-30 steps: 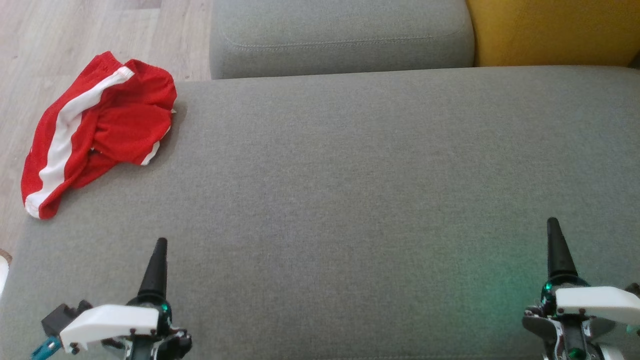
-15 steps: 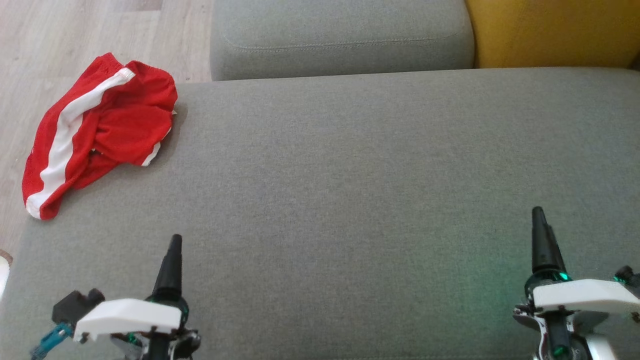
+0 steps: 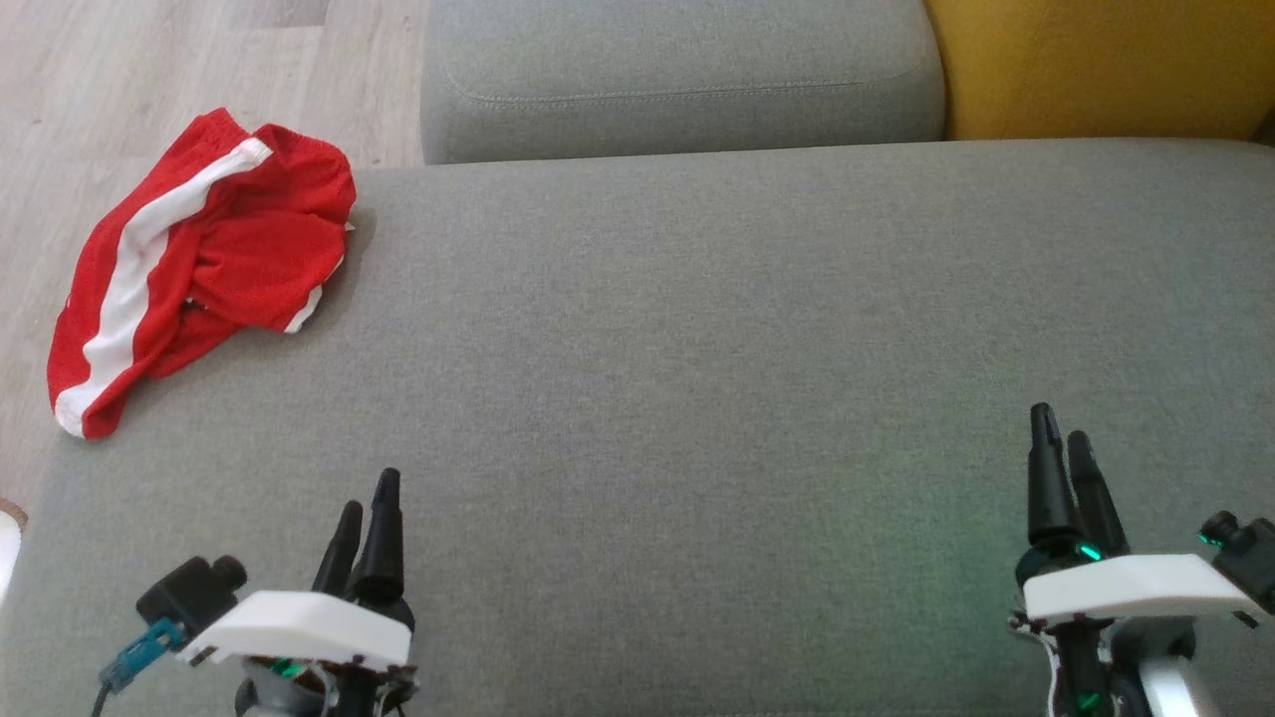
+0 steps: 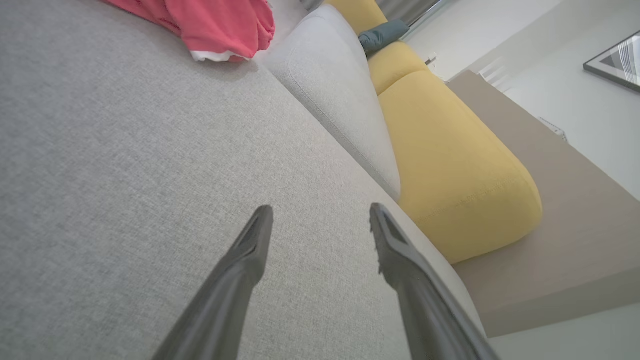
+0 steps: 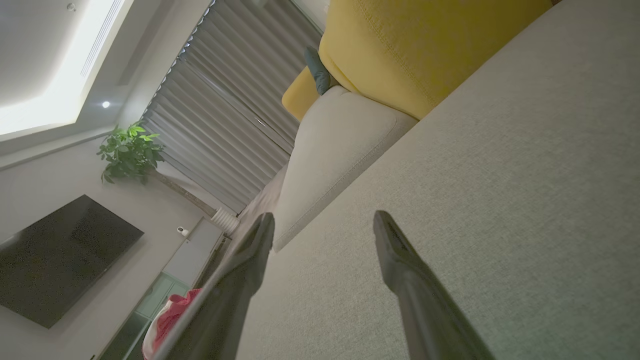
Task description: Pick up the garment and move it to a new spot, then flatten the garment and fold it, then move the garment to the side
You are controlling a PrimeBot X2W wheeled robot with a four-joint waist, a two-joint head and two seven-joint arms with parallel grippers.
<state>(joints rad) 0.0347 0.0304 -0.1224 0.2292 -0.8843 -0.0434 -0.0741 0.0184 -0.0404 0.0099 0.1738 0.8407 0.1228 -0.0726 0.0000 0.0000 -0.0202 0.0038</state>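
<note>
The garment is a pair of red shorts with a white side stripe, crumpled at the far left corner of the grey sofa seat and hanging over its left edge. A part of the garment sits at the top of the left wrist view, and the garment peeks in low in the right wrist view. My left gripper hovers open over the near left of the seat, well short of the shorts. My right gripper is open over the near right, holding nothing.
A grey back cushion lies beyond the seat, with a yellow cushion to its right. Wooden floor runs along the left. A wide stretch of bare seat lies between the grippers.
Both arms have turned at the wrist, so each gripper's two fingers now show side by side. The left gripper shifted right, the right gripper shifted left and a little forward. The garment has not moved.
</note>
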